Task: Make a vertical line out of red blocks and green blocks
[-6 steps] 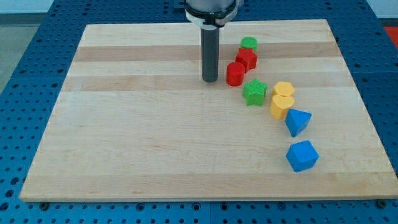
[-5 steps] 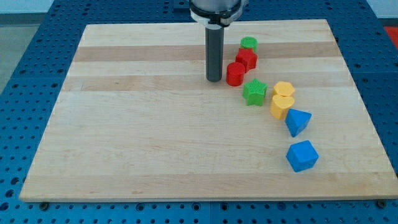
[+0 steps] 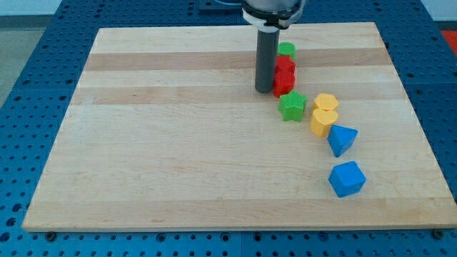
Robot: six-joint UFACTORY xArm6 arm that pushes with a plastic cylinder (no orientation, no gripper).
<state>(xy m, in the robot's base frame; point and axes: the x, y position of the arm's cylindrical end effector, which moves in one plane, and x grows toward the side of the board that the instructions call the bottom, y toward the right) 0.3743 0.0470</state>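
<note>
My tip [image 3: 265,90] rests on the board, touching the left side of the red cylinder [image 3: 284,84]. Directly above the cylinder toward the view's top is a red block [image 3: 286,66], partly hidden by the rod, and above that a green cylinder [image 3: 286,49]. A green star block [image 3: 292,106] sits just below and slightly right of the red cylinder. These four blocks form a nearly vertical column in the view's upper right.
Two yellow blocks [image 3: 326,101] [image 3: 322,121] lie right of the green star. A blue triangular block [image 3: 342,138] and a blue cube-like block [image 3: 347,178] lie below them. The wooden board [image 3: 178,157] sits on a blue pegboard table.
My tip moved right and pushed the red cylinder right, so it now sits directly under the red block. The other blocks have not moved.
</note>
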